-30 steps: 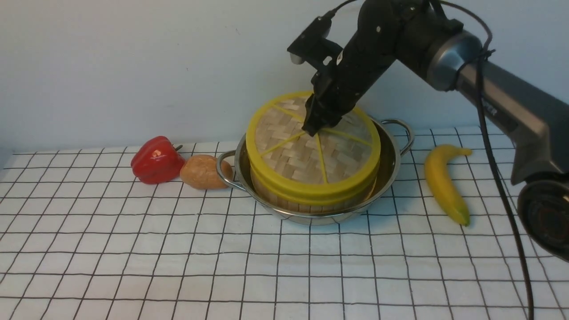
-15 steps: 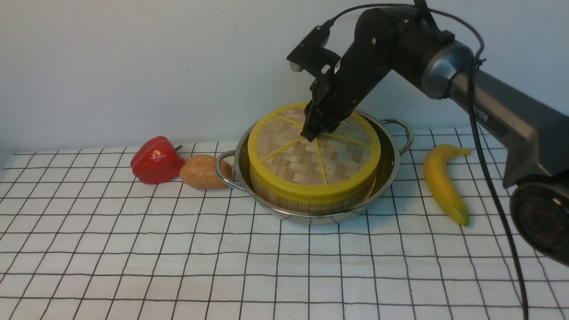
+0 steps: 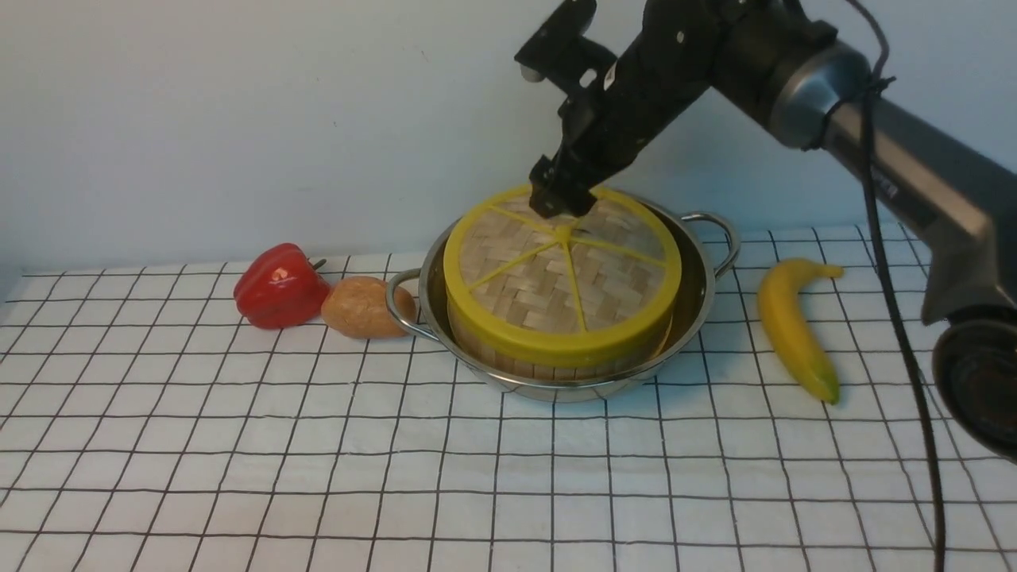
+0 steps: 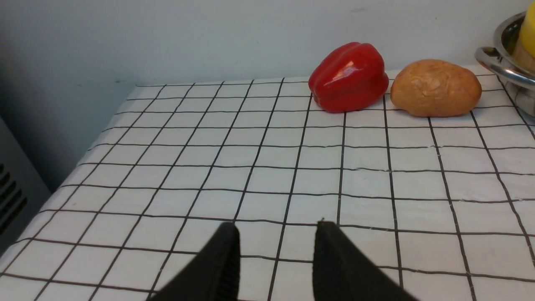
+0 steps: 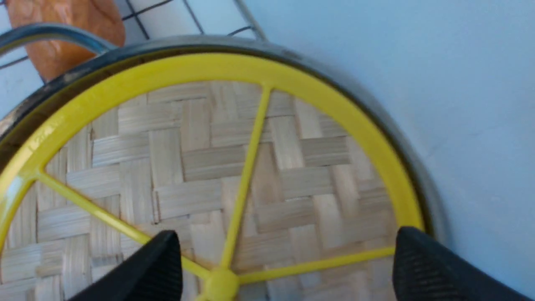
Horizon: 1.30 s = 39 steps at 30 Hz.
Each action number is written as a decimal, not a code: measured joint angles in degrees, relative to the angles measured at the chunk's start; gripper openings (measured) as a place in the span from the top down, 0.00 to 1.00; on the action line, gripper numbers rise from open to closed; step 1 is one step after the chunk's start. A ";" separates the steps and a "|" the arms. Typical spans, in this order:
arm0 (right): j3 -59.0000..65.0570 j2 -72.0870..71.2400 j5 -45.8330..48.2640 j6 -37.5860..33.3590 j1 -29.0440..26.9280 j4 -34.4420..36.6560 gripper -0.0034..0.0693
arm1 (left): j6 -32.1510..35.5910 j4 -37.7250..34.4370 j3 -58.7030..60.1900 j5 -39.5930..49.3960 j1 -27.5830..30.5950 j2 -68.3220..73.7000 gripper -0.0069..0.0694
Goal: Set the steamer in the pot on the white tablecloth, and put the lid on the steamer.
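While right gripper (image 3: 559, 203) hangs spread; lid (image 3: 556, 294) lies just beneath

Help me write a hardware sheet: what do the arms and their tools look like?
The right arm has a grey tube link with faint lettering, a silver joint collar and black wrist housing; a black cable runs alongside. The right tool and left tool have black tapered fingers, ribbed inside.

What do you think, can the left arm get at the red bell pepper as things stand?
Probably yes. The left gripper hangs open over bare white tablecloth, and nothing lies between it and the red bell pepper; the potato sits beside the pepper, off the direct line.
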 joint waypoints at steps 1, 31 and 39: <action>-1.11 -1.46 0.19 1.41 0.00 -2.64 0.06 | 0.00 0.00 0.00 0.00 0.00 0.00 0.59; -5.71 -23.70 3.72 39.40 0.00 -13.53 0.96 | 0.00 0.00 0.00 0.00 0.00 0.00 0.59; -5.65 -30.97 3.95 42.17 0.00 -18.44 0.93 | 0.00 0.00 0.00 0.00 0.00 0.00 0.59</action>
